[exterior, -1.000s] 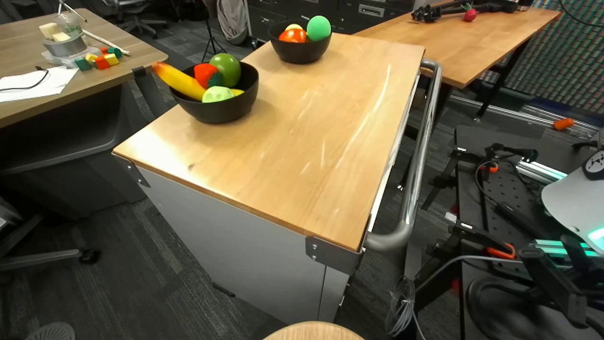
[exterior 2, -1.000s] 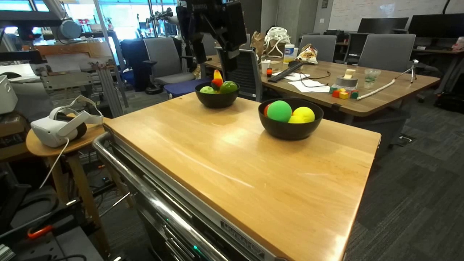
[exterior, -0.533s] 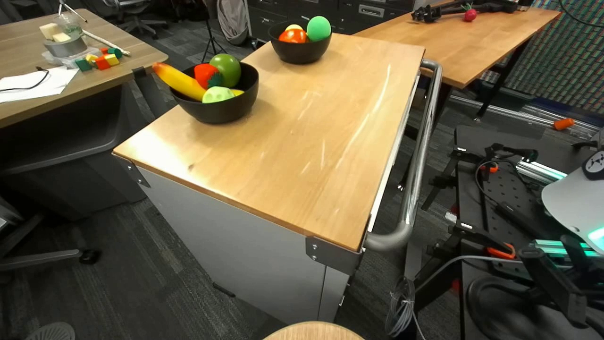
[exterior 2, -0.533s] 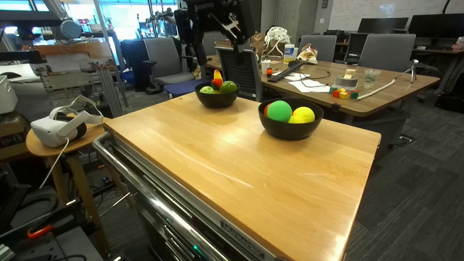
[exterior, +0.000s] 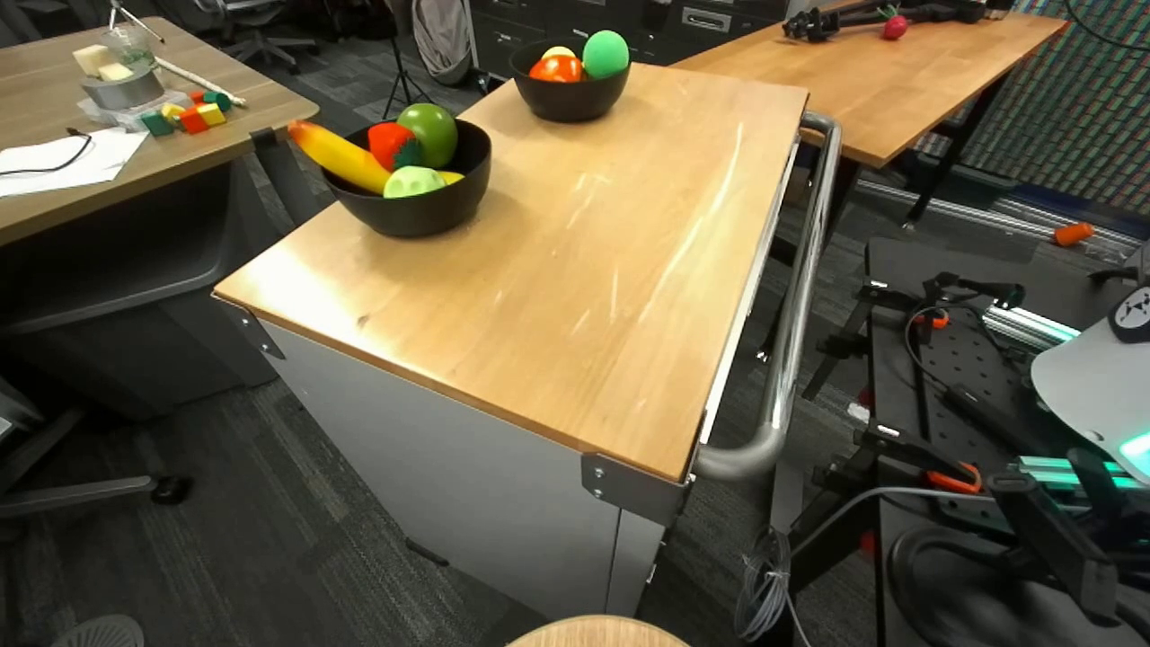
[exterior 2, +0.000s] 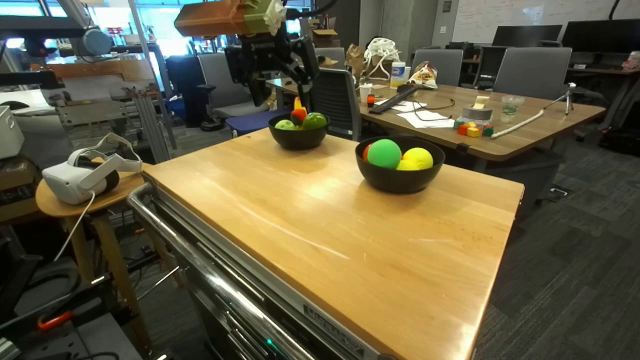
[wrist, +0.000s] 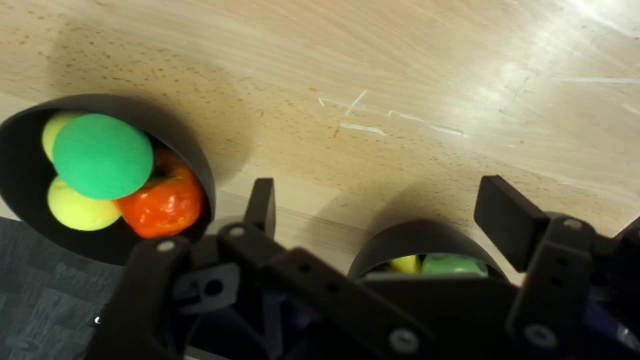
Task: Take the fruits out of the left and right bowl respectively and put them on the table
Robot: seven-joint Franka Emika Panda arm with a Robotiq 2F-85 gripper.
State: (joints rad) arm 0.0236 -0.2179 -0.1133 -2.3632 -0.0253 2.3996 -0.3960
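At far left in an exterior view, a white VR headset (exterior 2: 75,179) on a round stool (exterior 2: 56,206). Further right, the Robotiq gripper (exterior 2: 281,100): hangs released, with jaws spread wide, above the left black bowl (exterior 2: 300,141) from this angle. Inside that bowl, a pale green fruit (exterior 2: 285,125), a banana (exterior 2: 299,103) jutting past the rim, a red strawberry-like fruit (exterior 2: 299,114) and a dark green fruit (exterior 2: 315,121). Next, also on the wooden table (exterior 2: 320,215), the right black bowl (exterior 2: 400,181): holds a red fruit (exterior 2: 366,152), a green ball (exterior 2: 384,153) and yellow round fruits (exterior 2: 420,158). Rightmost, on a desk (exterior 2: 520,142), a grey tape roll (exterior 2: 477,114), coloured blocks (exterior 2: 472,131) and a tripod (exterior 2: 570,97).
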